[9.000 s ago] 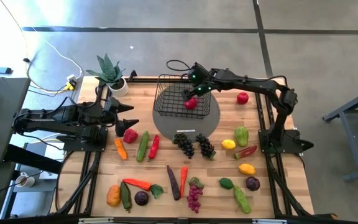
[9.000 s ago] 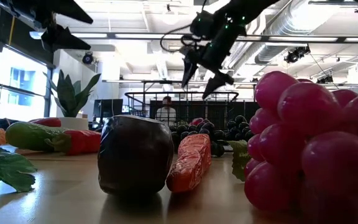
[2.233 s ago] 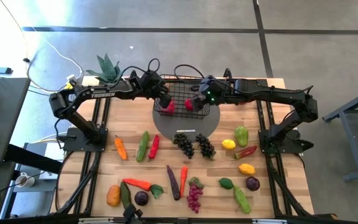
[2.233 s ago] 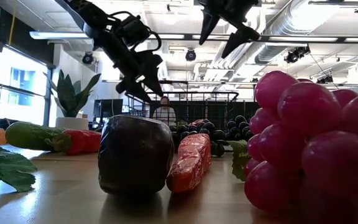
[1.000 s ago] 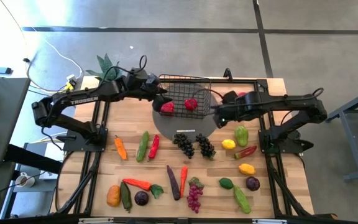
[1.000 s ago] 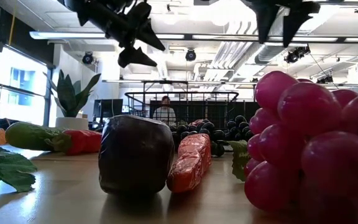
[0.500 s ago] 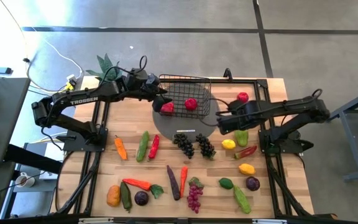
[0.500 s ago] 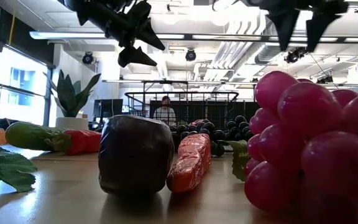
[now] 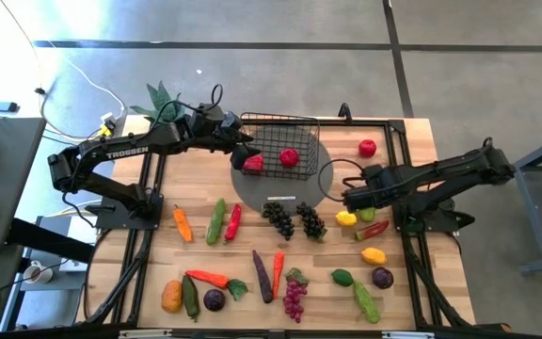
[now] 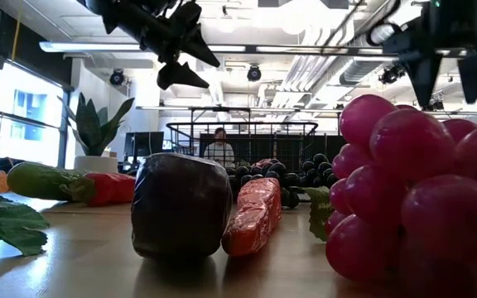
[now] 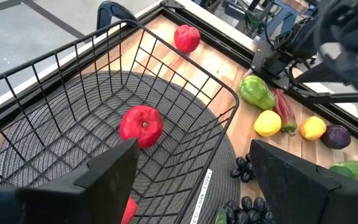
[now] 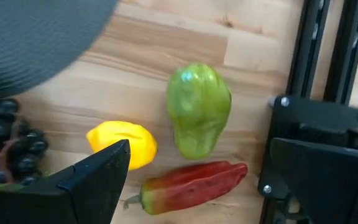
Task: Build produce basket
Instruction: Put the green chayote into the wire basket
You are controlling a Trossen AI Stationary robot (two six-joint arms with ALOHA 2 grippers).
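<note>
- Movement first: over the last second my right end effector (image 9: 349,199) has swung away from the basket (image 9: 279,146) toward 3 o'clock, and it now hangs with fingers spread wide and empty over the green pepper (image 12: 198,109), the lemon (image 12: 123,144) and the red chili (image 12: 191,184).
- My left end effector (image 9: 244,151) has not moved in that second; it waits at the basket's 9 o'clock rim, fingers apart, holding nothing.
- Produce already in: two red pieces lie inside the basket, which stands on the grey disc (image 9: 323,191) at the bench's 12 o'clock side. I judge the task early, since most produce remains spread over the bench (image 9: 327,254).
- My right wrist view shows the three pieces lying near one another, as does the high view, where only the pepper is partly hidden under my arm.
- My left wrist view and the high view both show the red apple (image 11: 141,124) resting on the basket floor, plus another red fruit (image 11: 187,38) outside beyond the far rim.
</note>
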